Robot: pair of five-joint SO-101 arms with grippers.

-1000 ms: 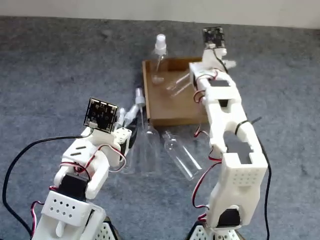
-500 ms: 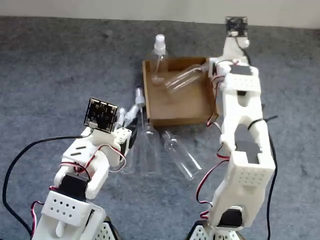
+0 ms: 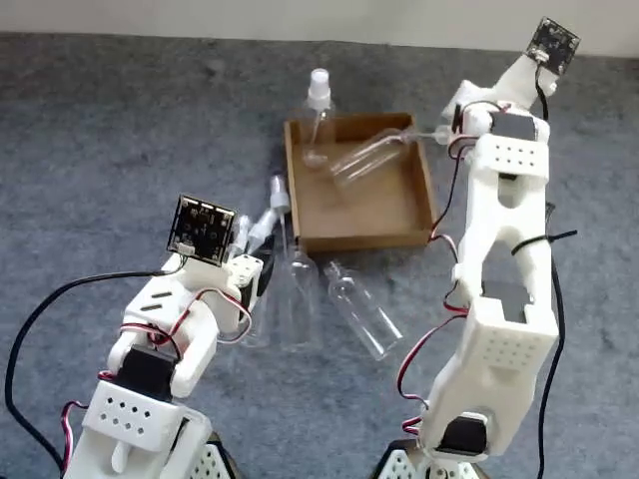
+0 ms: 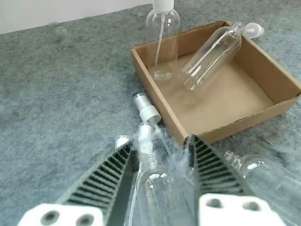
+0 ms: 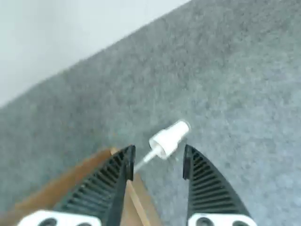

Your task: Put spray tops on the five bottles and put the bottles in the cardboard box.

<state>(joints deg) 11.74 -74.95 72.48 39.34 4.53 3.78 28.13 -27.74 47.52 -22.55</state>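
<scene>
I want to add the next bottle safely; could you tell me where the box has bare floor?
The box is bare in its near half, bordered by its near and right walls. The far half is crowded: an upright bottle in the left corner, a lying bottle slanting to the right corner.

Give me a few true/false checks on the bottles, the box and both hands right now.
1. Two bottles are in the cardboard box. True.
2. Both stand upright. False: the upright bottle stands in a corner; the tilted bottle leans with its spray top over the rim.
3. The right hand is shut on that top. False: it is open, fingers either side of the top.
4. A capless bottle lies on the table outside the box. True.
5. The left hand grips a capped bottle. False: the bottle at the left hand has no cap.
</scene>
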